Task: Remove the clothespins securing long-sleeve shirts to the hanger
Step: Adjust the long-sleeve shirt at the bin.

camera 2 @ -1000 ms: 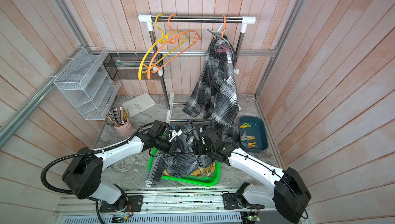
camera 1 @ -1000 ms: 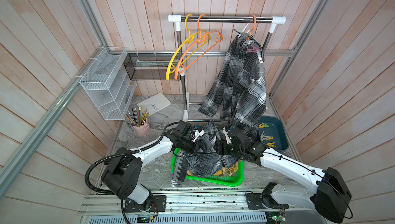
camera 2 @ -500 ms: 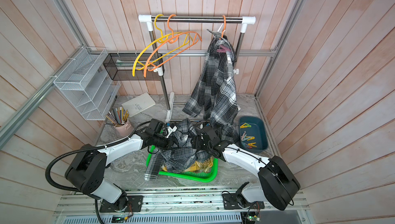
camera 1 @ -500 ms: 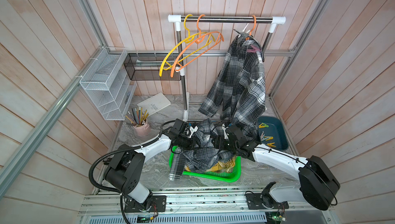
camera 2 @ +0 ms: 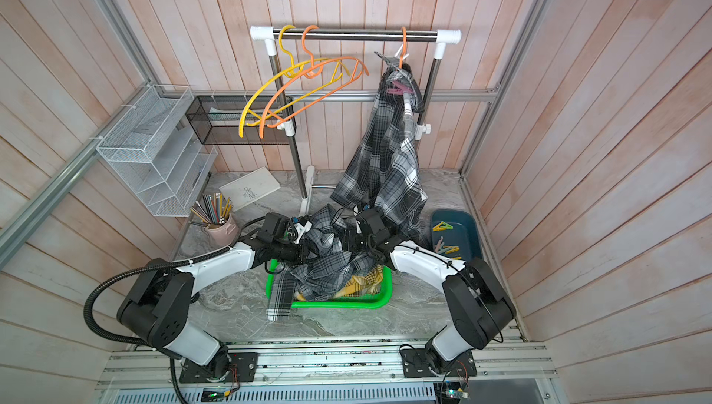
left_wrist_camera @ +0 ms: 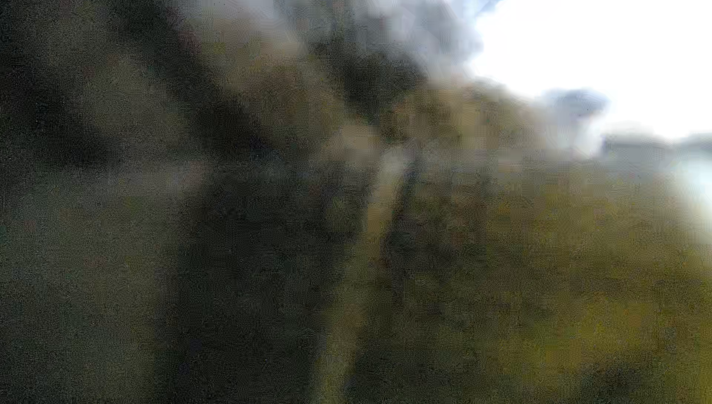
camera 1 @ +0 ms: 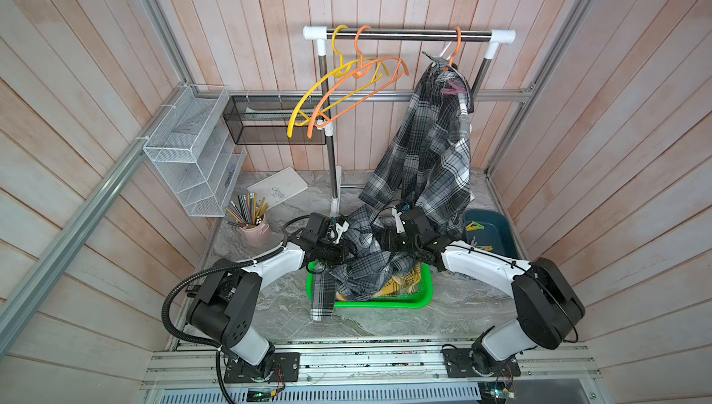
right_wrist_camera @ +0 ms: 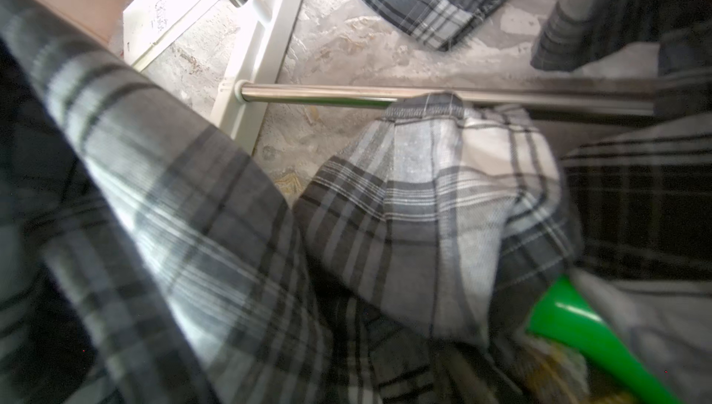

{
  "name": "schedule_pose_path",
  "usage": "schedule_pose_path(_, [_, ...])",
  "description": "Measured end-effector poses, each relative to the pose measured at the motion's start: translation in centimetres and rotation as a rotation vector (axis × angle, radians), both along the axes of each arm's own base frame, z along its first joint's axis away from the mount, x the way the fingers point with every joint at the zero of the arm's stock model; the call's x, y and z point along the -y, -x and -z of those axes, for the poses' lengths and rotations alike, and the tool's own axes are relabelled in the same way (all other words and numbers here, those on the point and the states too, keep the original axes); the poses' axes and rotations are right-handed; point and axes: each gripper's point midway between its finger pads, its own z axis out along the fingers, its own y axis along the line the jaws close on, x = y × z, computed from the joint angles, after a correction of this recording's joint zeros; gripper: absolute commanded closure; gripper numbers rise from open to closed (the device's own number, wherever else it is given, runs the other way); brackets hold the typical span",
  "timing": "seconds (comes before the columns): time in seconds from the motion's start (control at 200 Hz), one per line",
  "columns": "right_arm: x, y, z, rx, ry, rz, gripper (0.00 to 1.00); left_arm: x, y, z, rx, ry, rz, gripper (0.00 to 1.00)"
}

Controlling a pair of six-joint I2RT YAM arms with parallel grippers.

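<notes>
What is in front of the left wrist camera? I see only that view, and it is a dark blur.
Observer: A grey checked shirt is pressed against it, heaped over the green basket.
Operator: Is any shirt hanging up?
Observer: Yes, a second checked shirt hangs from an orange hanger.
Operator: Is a clothespin on that one?
Observer: One pink clothespin grips it near the collar.
</notes>
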Motion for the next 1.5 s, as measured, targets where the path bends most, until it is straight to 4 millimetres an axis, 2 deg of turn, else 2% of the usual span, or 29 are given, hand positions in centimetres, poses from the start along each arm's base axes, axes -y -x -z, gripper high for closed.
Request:
schedule_pose_path(0.145, [-0.1, 0.2, -3.0, 0.041, -0.019, -0.027, 0.29, -0.8, -0.5, -1.4, 0.036, 0.004, -0.041, 0.87])
schedule_pose_path(0.295, [0.6, 1.6, -8.5, 0.131, -0.082, -0.049, 0.28, -1.4, -1.1, -1.5, 0.037, 0.006, -0.068, 0.88])
schedule_pose_path(0.4, [0.3, 1.6, -11.8, 0.199, -0.111, -0.073, 0.27, -1.5, -1.1, -1.5, 0.030, 0.007, -0.078, 0.87])
schedule_pose_path(0.49, [-0.5, 1.0, -13.6, 0.236, -0.127, -0.102, 0.26, -1.7, -1.3, -1.3, 0.028, 0.001, -0.092, 0.88])
schedule_pose_path(0.56, [-1.3, 0.5, -14.0, 0.249, -0.136, -0.127, 0.26, -1.8, -1.3, -1.3, 0.029, -0.003, -0.097, 0.87])
schedule_pose_path(0.685, [-3.0, -0.7, -12.9, 0.230, -0.137, -0.165, 0.28, -1.8, -1.3, -1.2, 0.027, -0.004, -0.100, 0.88])
schedule_pose_path(0.825, [-4.5, -1.5, -9.7, 0.164, -0.124, -0.197, 0.36, -1.8, -1.4, -1.2, 0.028, -0.005, -0.104, 0.88])
schedule_pose_path(0.88, [-4.8, -1.6, -8.6, 0.140, -0.117, -0.200, 0.49, -1.8, -1.4, -1.2, 0.029, -0.006, -0.105, 0.87])
schedule_pose_path(0.93, [-5.1, -1.7, -8.0, 0.132, -0.110, -0.207, 0.71, -1.8, -1.4, -1.2, 0.029, -0.006, -0.105, 0.88])
schedule_pose_path(1.015, [-5.4, -1.8, -7.6, 0.128, -0.116, -0.209, 1.00, -1.9, -1.5, -1.2, 0.030, -0.006, -0.107, 0.88])
schedule_pose_path(1.186, [-5.5, -1.0, -8.2, 0.147, -0.135, -0.221, 1.00, -2.2, -1.9, -1.3, 0.033, 0.000, -0.123, 0.88])
schedule_pose_path(1.301, [-5.1, 0.5, -8.4, 0.147, -0.151, -0.225, 1.00, -2.5, -2.3, -1.5, 0.034, 0.008, -0.141, 0.79])
schedule_pose_path(1.386, [-5.1, 1.6, -7.5, 0.130, -0.161, -0.220, 1.00, -2.7, -2.5, -2.2, 0.039, 0.016, -0.160, 0.64])
schedule_pose_path(1.456, [-5.0, 2.5, -5.6, 0.091, -0.147, -0.212, 1.00, -3.1, -3.0, -3.5, 0.065, 0.027, -0.179, 0.44])
schedule_pose_path(1.501, [-5.0, 3.0, -4.1, 0.058, -0.129, -0.203, 1.00, -3.4, -3.4, -4.8, 0.096, 0.038, -0.189, 0.38])
